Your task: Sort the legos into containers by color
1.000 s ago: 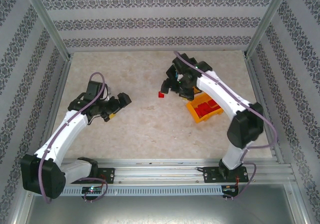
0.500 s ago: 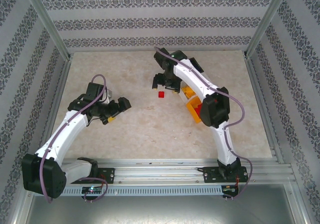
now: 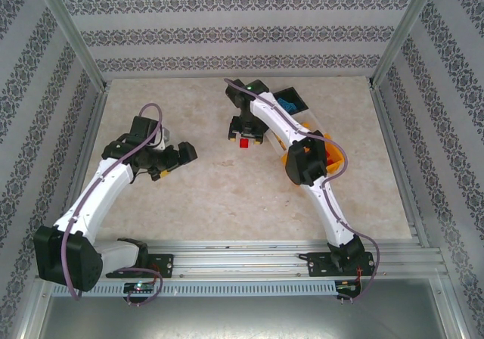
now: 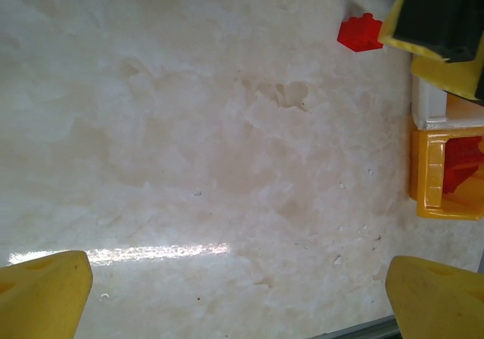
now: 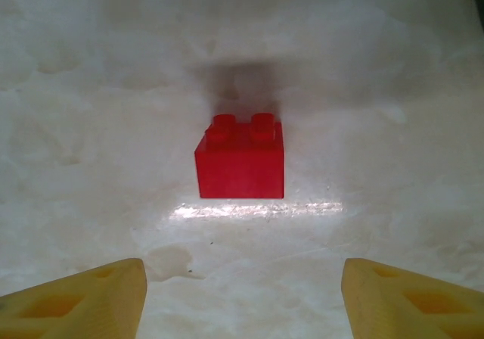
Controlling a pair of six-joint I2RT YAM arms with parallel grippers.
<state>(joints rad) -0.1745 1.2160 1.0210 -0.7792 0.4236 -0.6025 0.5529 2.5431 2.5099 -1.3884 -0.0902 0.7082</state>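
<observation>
Lego [image 5: 240, 165] in red lies beneath right end effector [image 5: 240, 297], spread wide; left end effector [image 4: 238, 293] spread, empty.

light: bright, even | glare: streak on table [image 5: 318, 207] beside red lego [image 5: 240, 165] | shadow: soft, behind it | focus: slightly soft

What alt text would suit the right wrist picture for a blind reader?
A small red lego brick, studs up, sits on a pale marbled table. The right tool has its two yellow fingertips at the bottom corners, wide apart.
</observation>
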